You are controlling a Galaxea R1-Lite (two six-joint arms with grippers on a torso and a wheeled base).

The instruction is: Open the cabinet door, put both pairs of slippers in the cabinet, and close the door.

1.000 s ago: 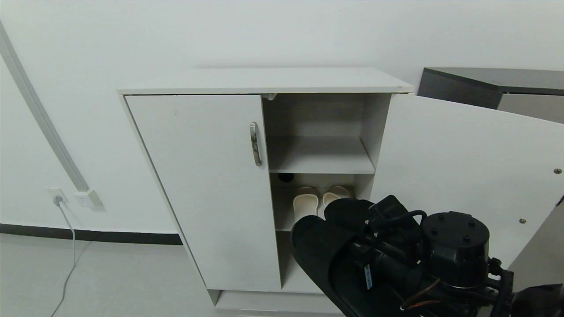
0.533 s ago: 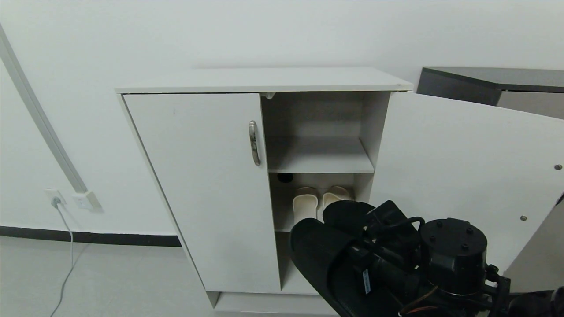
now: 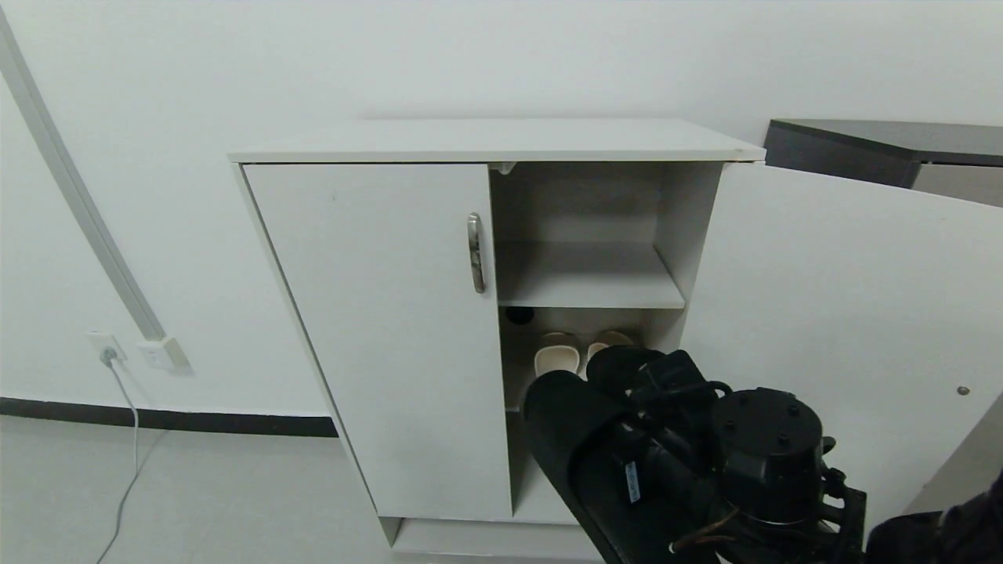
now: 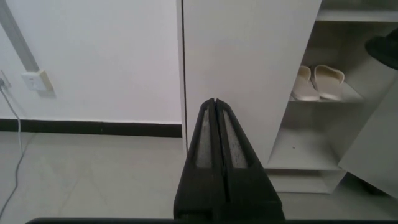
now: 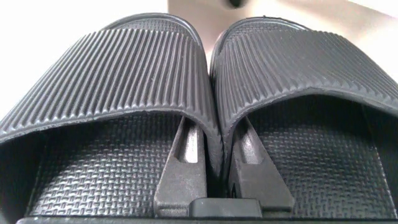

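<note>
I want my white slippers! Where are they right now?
In the head view, the white slippers sit side by side on the middle shelf of the cabinet, on its open right side, just behind the black slippers.

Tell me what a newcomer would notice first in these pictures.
The pair of black ribbed rubber slippers, pinched together by the right gripper, looms low in front of the white two-door cabinet. Its right door stands open, with a pair of cream slippers in the middle compartment.
</note>
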